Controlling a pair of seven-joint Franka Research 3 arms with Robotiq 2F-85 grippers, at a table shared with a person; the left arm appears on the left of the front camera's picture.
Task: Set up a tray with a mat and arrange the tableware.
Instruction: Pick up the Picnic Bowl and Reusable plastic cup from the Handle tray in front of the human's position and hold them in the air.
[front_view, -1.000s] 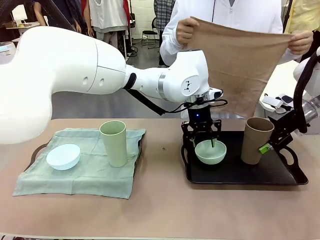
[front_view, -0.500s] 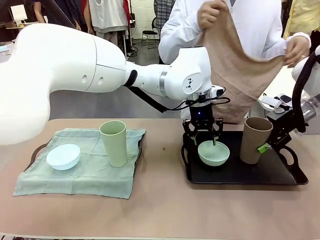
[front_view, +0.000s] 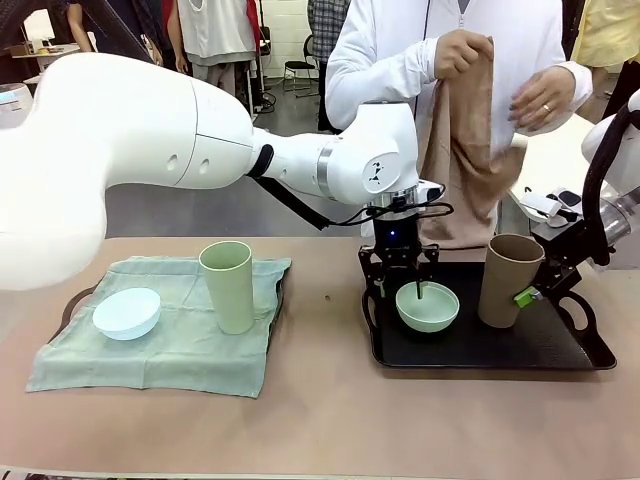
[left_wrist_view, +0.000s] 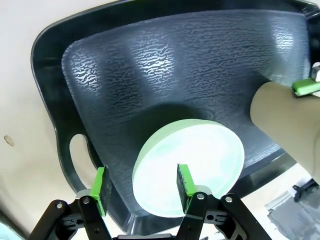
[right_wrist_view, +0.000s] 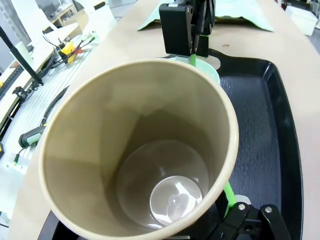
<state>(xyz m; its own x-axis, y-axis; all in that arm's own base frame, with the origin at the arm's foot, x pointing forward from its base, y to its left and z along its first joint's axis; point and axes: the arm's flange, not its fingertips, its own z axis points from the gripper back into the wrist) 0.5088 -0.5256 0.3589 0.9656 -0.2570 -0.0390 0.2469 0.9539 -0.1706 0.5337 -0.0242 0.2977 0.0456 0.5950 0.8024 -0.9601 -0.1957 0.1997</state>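
**Front view: two trays, one bowl between open jaws, one cup held**

The long counter (front_view: 330, 420) is light brown. The big white left arm (front_view: 130, 140) comes in from the left and reaches past the middle. A person (front_view: 390, 60) in a white top stands at the far side. Both of the person's hands (front_view: 460, 52) are up by the chest. One hand holds a tan cloth (front_view: 465, 150) bunched up and hanging down.

A green mat (front_view: 160, 350) lies on the left part of the counter. It covers a dark tray (front_view: 72, 303) whose handle sticks out at the left. On the mat stand the pale green tumbler (front_view: 228, 287), upright, and the white bowl (front_view: 127, 312) to its left.

The black tray (front_view: 470, 350) is on the right part of the counter and has no mat on it. The tan tumbler (front_view: 503, 285) is at the right of this tray and leans a little. The right jaws are gripping it, with a green pad (front_view: 525, 296) pressed on its side. In the right wrist view you look straight down into this cup.

The mint bowl (front_view: 428, 308) sits at the left of the black tray. The left jaws hang over its far left rim, spread apart. In the left wrist view one green pad (left_wrist_view: 101, 189) is outside the bowl with a gap to the wall. The other pad (left_wrist_view: 183, 181) is over the inside of the bowl.
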